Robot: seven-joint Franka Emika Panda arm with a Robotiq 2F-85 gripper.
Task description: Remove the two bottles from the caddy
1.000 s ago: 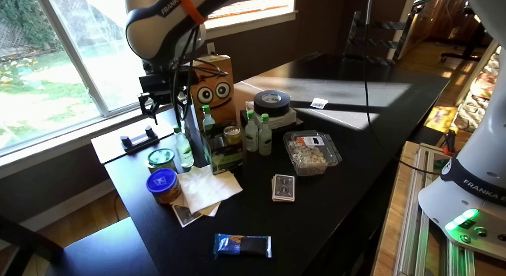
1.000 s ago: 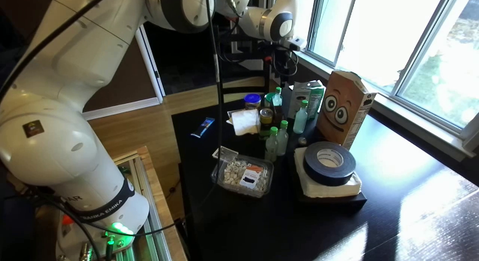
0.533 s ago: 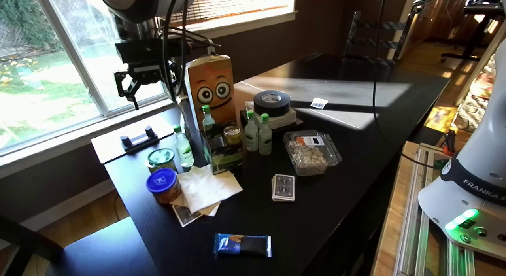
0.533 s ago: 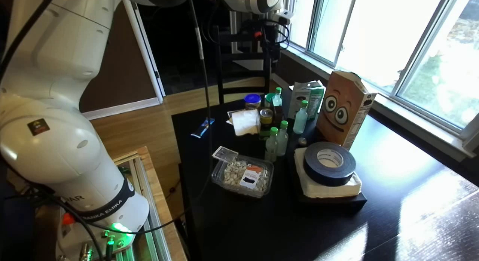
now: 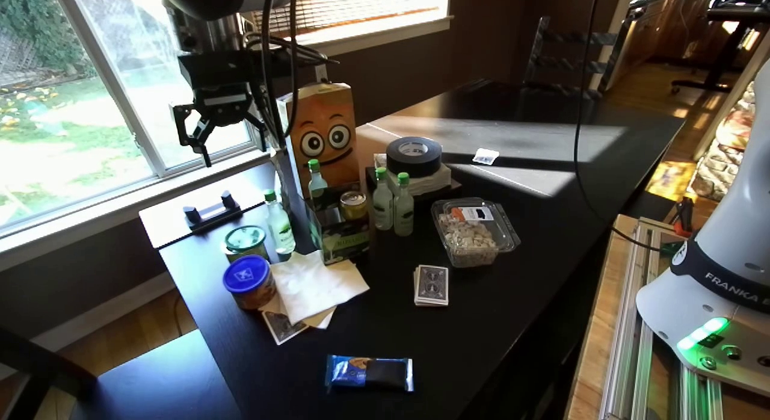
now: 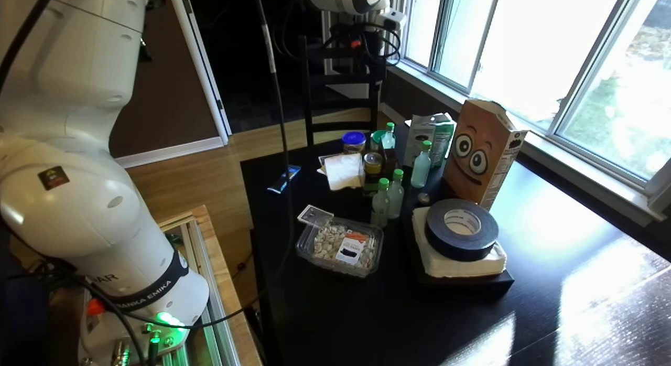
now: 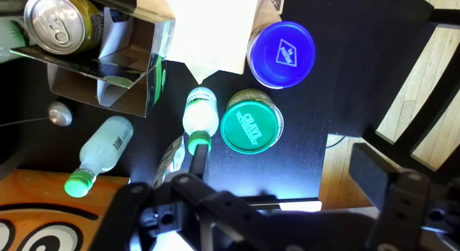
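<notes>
The caddy [image 5: 344, 239] is an open dark cardboard carrier with a green label; its compartments show in the wrist view [image 7: 131, 60]. A can [image 7: 59, 26] sits in it; no bottle shows inside. Several green-capped clear bottles stand upright outside it: one by the green-lidded jar [image 5: 278, 224], one behind the caddy [image 5: 316, 179], and a touching or nearly touching pair beside it [image 5: 382, 200]. I cannot tell which are the two bottles. My gripper [image 5: 234, 154] is open and empty, high near the window; in the wrist view [image 7: 278, 155] one finger overlaps a bottle cap [image 7: 198, 141] from above.
A tall orange box with cartoon eyes [image 5: 325, 131] stands behind the caddy. Jars with blue [image 5: 246, 274] and green [image 5: 245, 239] lids and napkins [image 5: 319, 284] lie in front. A clear nut tub [image 5: 472, 233], tape roll [image 5: 414, 157], cards [image 5: 432, 286] and snack packet [image 5: 370, 373] share the table.
My arm and gripper have risen and moved away from the bottles, leftward toward the window in an exterior view, mostly in the first half second. The objects on the table have not moved.
</notes>
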